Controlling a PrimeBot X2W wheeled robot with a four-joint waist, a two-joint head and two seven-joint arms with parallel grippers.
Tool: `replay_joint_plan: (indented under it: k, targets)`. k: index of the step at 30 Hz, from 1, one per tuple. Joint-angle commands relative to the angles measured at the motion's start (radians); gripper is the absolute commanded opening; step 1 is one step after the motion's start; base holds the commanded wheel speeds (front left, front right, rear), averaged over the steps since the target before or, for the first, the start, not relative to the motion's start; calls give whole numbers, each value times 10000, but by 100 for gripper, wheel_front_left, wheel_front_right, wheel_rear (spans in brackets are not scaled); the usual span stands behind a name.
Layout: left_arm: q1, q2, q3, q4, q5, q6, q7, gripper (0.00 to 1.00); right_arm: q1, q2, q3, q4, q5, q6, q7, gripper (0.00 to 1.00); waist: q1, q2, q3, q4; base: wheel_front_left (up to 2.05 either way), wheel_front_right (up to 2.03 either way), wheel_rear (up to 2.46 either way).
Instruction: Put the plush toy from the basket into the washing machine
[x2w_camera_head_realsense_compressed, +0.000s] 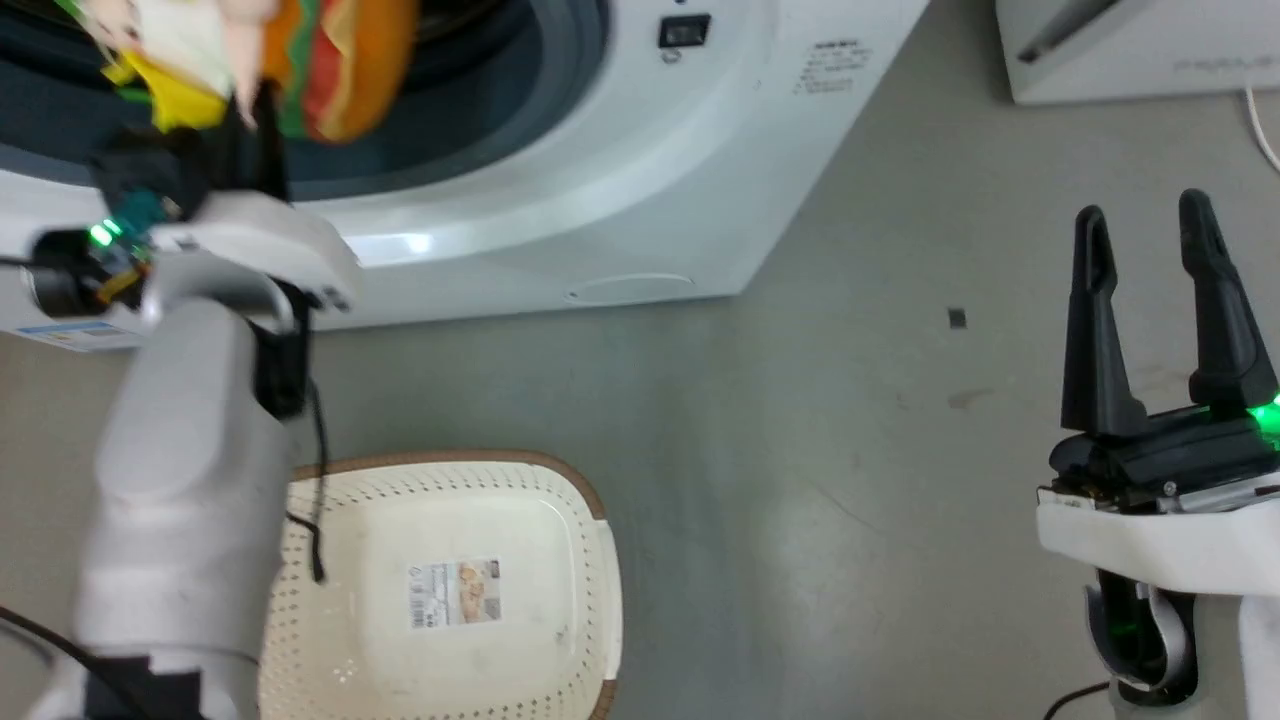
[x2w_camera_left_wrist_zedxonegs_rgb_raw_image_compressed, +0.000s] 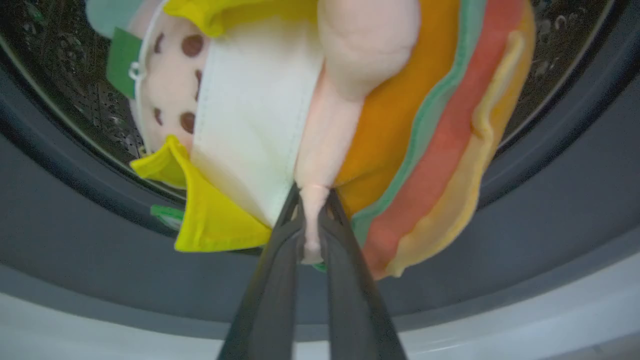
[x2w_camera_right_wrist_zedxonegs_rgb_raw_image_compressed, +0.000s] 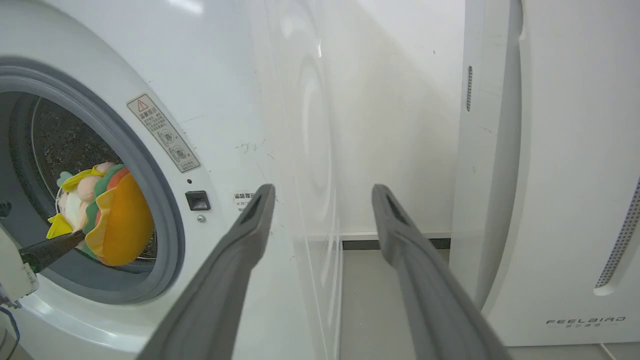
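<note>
The hamburger plush toy (x2w_camera_left_wrist_zedxonegs_rgb_raw_image_compressed: 430, 130) hangs in the round opening of the washing machine (x2w_camera_head_realsense_compressed: 620, 180), in front of the steel drum. My left gripper (x2w_camera_left_wrist_zedxonegs_rgb_raw_image_compressed: 312, 200) is shut on a thin peach limb of its figure. From the head view the plush toy (x2w_camera_head_realsense_compressed: 340, 60) is at the top left, above my left arm. The right wrist view has the plush toy (x2w_camera_right_wrist_zedxonegs_rgb_raw_image_compressed: 117, 225) inside the grey gasket (x2w_camera_right_wrist_zedxonegs_rgb_raw_image_compressed: 165, 240) of the washing machine (x2w_camera_right_wrist_zedxonegs_rgb_raw_image_compressed: 225, 100). The cream basket (x2w_camera_head_realsense_compressed: 520, 520) stands on the floor with only its paper label inside. My right gripper (x2w_camera_head_realsense_compressed: 1150, 240) is open at the right, holding nothing.
A white FEELBIRD appliance (x2w_camera_right_wrist_zedxonegs_rgb_raw_image_compressed: 550, 175) stands right of the washing machine, with a narrow gap of floor between them. Grey floor (x2w_camera_head_realsense_compressed: 850, 450) spreads between the basket and my right arm. A dark cable hangs from my left forearm (x2w_camera_head_realsense_compressed: 190, 480) over the basket's rim.
</note>
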Motion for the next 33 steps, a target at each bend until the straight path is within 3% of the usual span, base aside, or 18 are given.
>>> replay_joint_plan:
  k: [1, 18, 28, 29, 30, 33]
  targets:
    - [-386, 180, 122, 104, 48, -53, -57, 0, -203, -4, 7, -52, 73, -7, -44, 100, -1, -1, 428, -362, 0, 0, 0]
    - [-3853, 1697, 1109, 1824, 151, -171, -57, 0, -765, -4, 111, -191, 486, -7, -44, 100, -1, -1, 2055, -1448, 0, 0, 0]
    - [-5163, 1994, 1006, 2595, 379, -98, -57, 0, -904, -4, 95, -279, 519, -7, -44, 100, -1, -1, 2515, -1618, 0, 0, 0]
    - [-5223, 2008, 990, 2657, 404, -77, -57, 84, -912, -4, 91, -282, 517, -7, -44, 100, -1, -1, 2535, -1625, 0, 0, 0]
    - [-5258, 1993, 981, 2751, 399, -90, -57, 100, -920, -4, 85, -284, 517, -7, -44, 100, -1, -1, 2549, -1628, 0, 0, 0]
    - [-5257, 1965, 924, 3027, 419, -133, -57, 100, -928, -4, 51, -265, 507, -7, -44, 100, -1, -1, 2536, -1606, 0, 0, 0]
